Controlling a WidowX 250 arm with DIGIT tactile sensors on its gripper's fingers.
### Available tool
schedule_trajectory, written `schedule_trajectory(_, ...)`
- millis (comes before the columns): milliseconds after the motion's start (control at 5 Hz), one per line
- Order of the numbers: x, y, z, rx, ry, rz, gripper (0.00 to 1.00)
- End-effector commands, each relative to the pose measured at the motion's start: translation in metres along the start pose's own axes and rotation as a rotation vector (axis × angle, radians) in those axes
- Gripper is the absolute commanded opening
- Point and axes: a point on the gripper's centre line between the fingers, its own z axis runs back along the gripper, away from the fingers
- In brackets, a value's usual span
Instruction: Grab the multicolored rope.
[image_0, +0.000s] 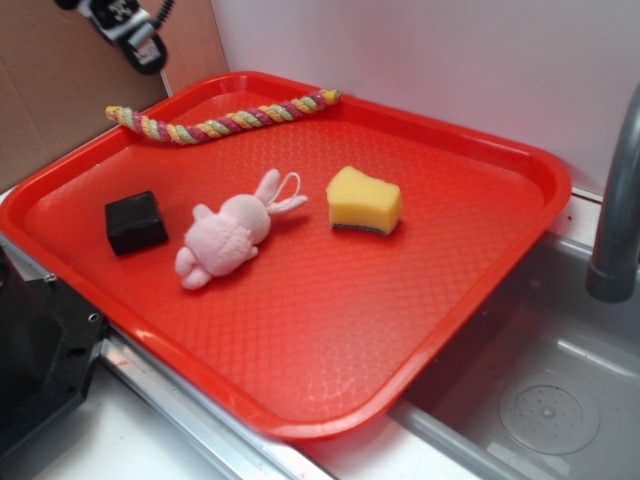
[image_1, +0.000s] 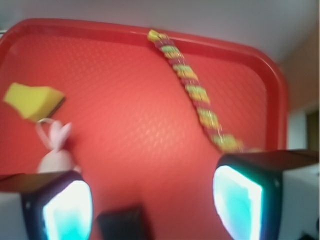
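nothing is grasped yet: the multicolored rope (image_0: 225, 120) is left lying along the tray's (image_0: 480, 260) far edge, while the gripper (image_1: 150, 205) is held open above it.

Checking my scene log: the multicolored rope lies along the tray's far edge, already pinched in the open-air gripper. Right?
Not pinched. In the wrist view the gripper is open, holding nothing; the multicolored rope lies free along the tray's far edge.
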Motion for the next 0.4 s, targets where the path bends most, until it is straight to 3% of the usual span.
schedule_trajectory(0, 0.046, 0.035, -0.038, 0.048, -0.048, -0.085, 1.0)
schedule_trajectory(200, 0.048, 0.044, -0.064, 0.039, -0.001, -0.094, 1.0)
